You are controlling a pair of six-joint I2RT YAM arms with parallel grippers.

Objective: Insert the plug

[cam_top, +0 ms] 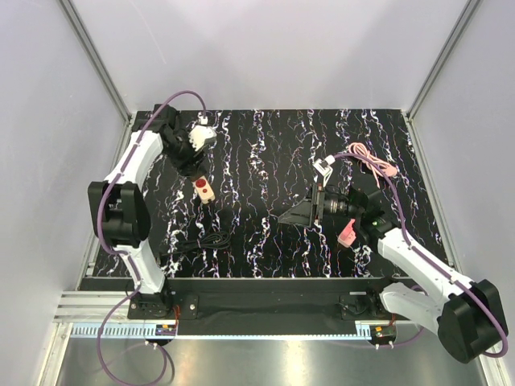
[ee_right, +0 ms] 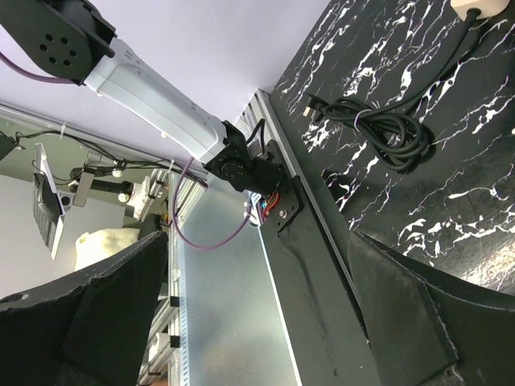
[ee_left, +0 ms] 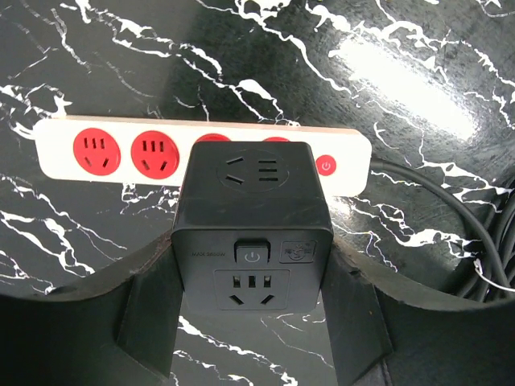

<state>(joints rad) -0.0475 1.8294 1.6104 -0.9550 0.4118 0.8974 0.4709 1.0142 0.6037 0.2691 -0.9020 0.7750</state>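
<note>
Seen from the left wrist, the left gripper [ee_left: 253, 269] has its two dark fingers [ee_left: 149, 318] clamped on the sides of a black cube-shaped plastic plug adapter [ee_left: 253, 201], which has a small rocker switch and sockets on its faces. The cube sits directly over a long cream power strip [ee_left: 125, 153] with round red sockets [ee_left: 95, 151] and a red power button [ee_left: 326, 166]. The strip lies on the black, white-veined marbled tabletop [cam_top: 265, 145], at its far left. The cube covers the two sockets nearest the button, leaving two free at the left. Its pins are hidden underneath, so whether they have entered the strip cannot be told.

The right gripper [ee_right: 257, 322] hangs well apart over the table's middle, its jaws wide apart and empty. Its camera faces a coiled black cable [ee_right: 386, 121].

The step in hand appears to be the insertion itself. The next move likely calls for keeping the cube square to the strip and pressing straight down until it seats. Only then should the left fingers let go.
</note>
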